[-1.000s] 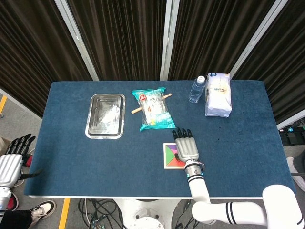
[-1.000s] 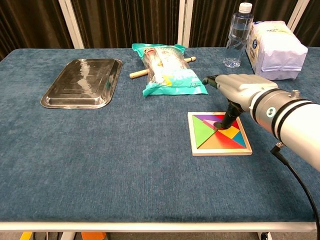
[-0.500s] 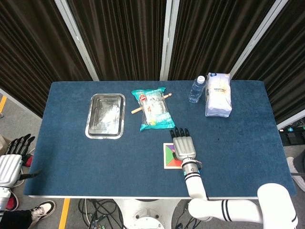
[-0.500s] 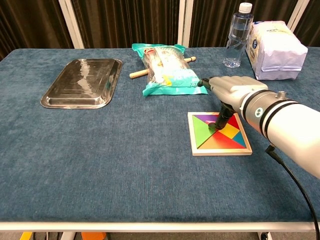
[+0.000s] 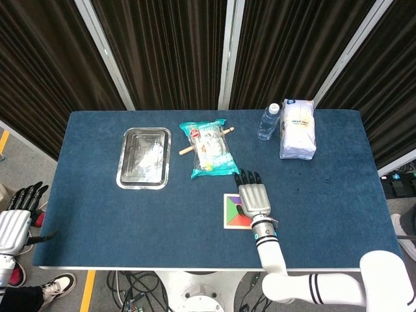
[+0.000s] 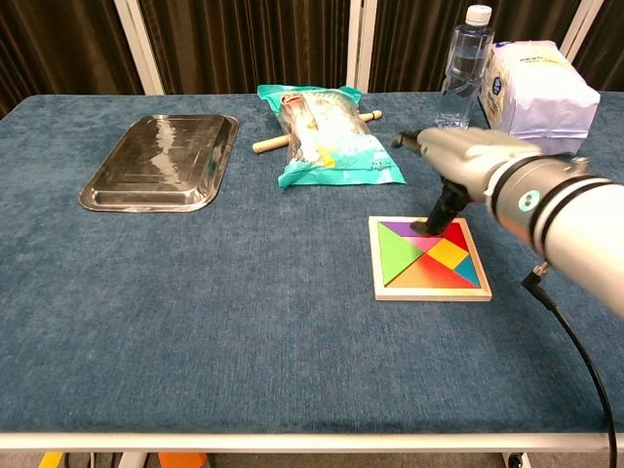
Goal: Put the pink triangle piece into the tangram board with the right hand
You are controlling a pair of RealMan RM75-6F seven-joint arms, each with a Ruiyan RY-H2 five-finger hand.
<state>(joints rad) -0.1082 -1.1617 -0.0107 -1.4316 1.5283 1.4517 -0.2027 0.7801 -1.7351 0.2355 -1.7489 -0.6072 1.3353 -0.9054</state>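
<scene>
The square wooden tangram board (image 6: 429,295) lies on the blue tablecloth right of centre, filled with coloured pieces; in the head view the board (image 5: 231,209) is half covered by my right hand (image 5: 252,198). The pink triangle seems to sit in the board's far part beside the purple piece (image 6: 398,230), mostly in view just in front of a dark fingertip (image 6: 427,224). My right hand (image 6: 466,161) hovers over the board's far edge with that one digit pointing down onto the pieces and holds nothing. My left hand (image 5: 16,218) hangs off the table's left side, fingers straight, empty.
A metal tray (image 6: 161,161) lies at the far left. A teal snack bag (image 6: 327,136) with a wooden stick (image 6: 268,144) under it sits behind the board. A water bottle (image 6: 460,68) and a white bag (image 6: 541,97) stand at the back right.
My right hand has drawn back toward the far side. Its fingertip has shifted slightly from the board's middle toward the far edge, uncovering more of the pink triangle.
</scene>
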